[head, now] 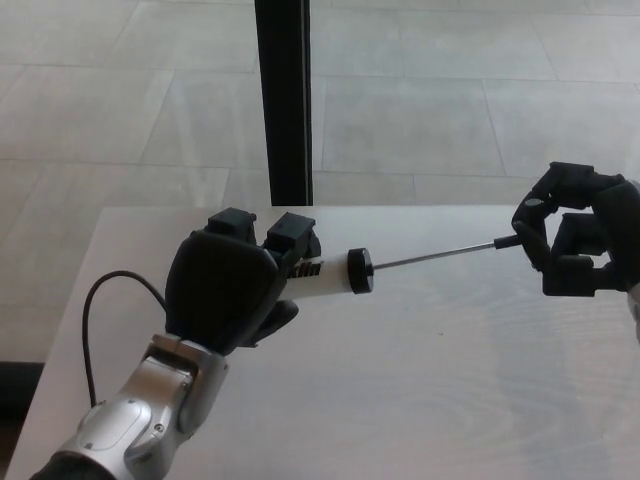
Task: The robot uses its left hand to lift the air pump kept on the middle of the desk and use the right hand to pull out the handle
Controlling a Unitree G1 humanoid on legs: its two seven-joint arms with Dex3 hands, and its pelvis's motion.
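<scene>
My left hand point(225, 290) is shut on the air pump point(330, 276), a white cylinder with a black end cap, held above the pale desk point(420, 400) and pointing right. A thin metal rod point(435, 257) runs out of the cap, far extended, to the handle end, which sits in the fingers of my right hand point(575, 240). That hand is shut on the handle at the picture's right edge. Most of the pump body is hidden inside my left hand.
A black cable point(100, 300) loops off my left forearm over the desk's left side. A black vertical post point(285, 100) stands behind the desk's far edge. Beyond it lies a tiled floor point(450, 100).
</scene>
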